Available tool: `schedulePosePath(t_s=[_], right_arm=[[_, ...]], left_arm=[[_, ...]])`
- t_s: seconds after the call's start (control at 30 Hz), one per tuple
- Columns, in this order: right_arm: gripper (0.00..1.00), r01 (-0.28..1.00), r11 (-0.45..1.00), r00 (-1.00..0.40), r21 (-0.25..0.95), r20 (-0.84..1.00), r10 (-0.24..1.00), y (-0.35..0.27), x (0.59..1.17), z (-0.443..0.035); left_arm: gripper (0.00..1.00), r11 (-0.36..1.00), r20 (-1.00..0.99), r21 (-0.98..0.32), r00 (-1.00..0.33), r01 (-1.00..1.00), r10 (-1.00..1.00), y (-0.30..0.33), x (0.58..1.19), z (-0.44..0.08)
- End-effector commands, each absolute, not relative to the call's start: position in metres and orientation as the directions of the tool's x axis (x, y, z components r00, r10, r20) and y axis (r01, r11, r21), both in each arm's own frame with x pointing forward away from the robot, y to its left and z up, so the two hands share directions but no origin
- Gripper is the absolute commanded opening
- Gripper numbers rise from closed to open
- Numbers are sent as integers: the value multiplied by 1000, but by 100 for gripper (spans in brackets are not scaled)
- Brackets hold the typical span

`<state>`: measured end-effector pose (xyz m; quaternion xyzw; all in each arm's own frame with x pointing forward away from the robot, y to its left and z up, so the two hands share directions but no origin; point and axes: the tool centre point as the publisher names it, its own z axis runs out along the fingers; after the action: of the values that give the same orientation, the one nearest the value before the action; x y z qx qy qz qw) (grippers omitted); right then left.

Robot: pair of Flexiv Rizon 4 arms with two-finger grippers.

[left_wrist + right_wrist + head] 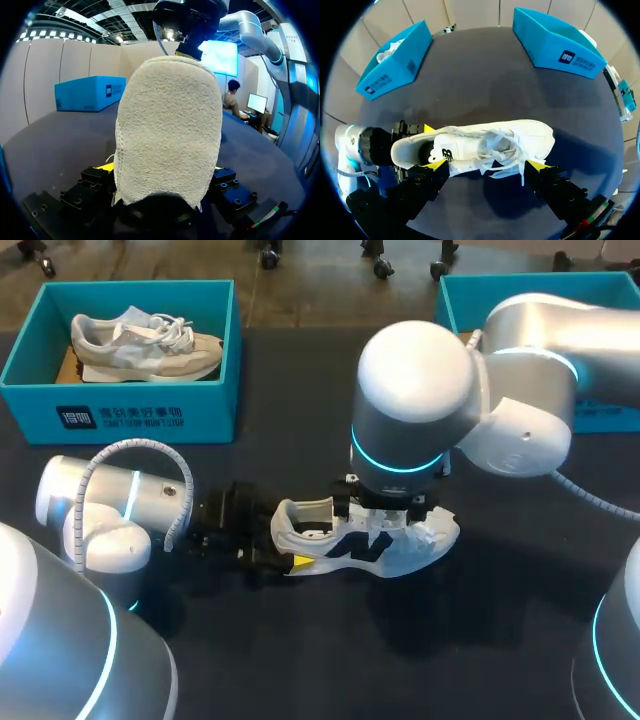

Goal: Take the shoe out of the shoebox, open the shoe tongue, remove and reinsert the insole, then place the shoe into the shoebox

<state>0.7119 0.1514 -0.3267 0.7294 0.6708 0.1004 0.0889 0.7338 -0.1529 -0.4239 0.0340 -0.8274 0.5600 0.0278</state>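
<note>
A white shoe (375, 545) with black side marks lies on the dark table, toe pointing right and laces loose. My left gripper (285, 542) is at its heel, and the heel (170, 125) fills the space between the yellow-tipped fingers (106, 167), which press it from both sides. My right gripper (486, 165) hangs open directly above the shoe (480, 145), with one yellow fingertip (438, 164) near the heel opening and the other near the forefoot. In the head view the right wrist (400, 410) hides most of that gripper. The inside of the shoe looks dark.
A blue shoebox (120, 415) at the far left holds a grey shoe (145, 345). A second blue box (470, 290) stands at the far right, behind my right arm. Bare dark table lies in front of the white shoe.
</note>
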Motion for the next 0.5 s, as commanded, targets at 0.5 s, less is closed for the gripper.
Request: schedulePosePath(t_s=[0.5], right_arm=[[100, 952, -115, 124, 283, -13, 992, 179, 709, -313]], left_arm=[[0, 374, 86, -923, -996, -88, -23, -155, 735, -427]])
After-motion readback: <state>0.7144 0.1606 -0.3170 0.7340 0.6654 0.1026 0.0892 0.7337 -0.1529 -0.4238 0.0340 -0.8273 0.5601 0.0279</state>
